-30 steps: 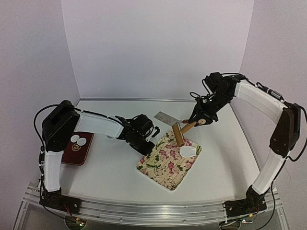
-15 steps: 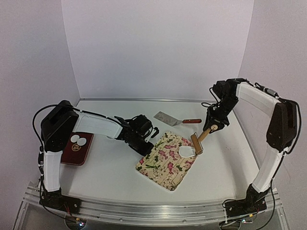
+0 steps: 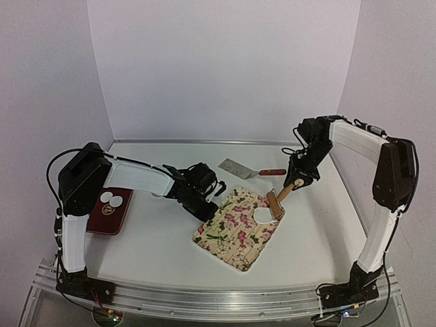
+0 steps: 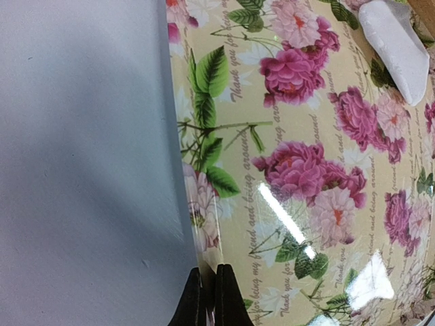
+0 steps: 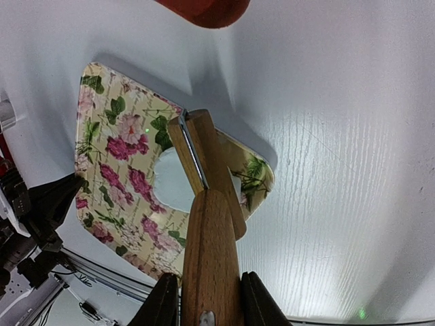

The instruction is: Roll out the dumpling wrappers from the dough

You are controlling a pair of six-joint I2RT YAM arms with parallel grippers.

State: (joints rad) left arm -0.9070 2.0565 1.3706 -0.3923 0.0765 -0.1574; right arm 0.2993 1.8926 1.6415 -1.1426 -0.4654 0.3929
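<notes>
My right gripper [image 5: 204, 299] clamps the roller [image 3: 274, 204], its head at the edge of the dough [image 3: 262, 215] on the flowered board [image 3: 231, 235] — my left gripper [image 4: 206, 302] is closed at the board's edge. Two dough pieces sit unrolled on the red tray [image 3: 109, 219].

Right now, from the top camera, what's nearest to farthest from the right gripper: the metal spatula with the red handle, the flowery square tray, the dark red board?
1. Metal spatula with the red handle, just left of the right gripper.
2. Flowery square tray, nearer the arms' bases, mid-table.
3. Dark red board, far over on the left side.
</notes>
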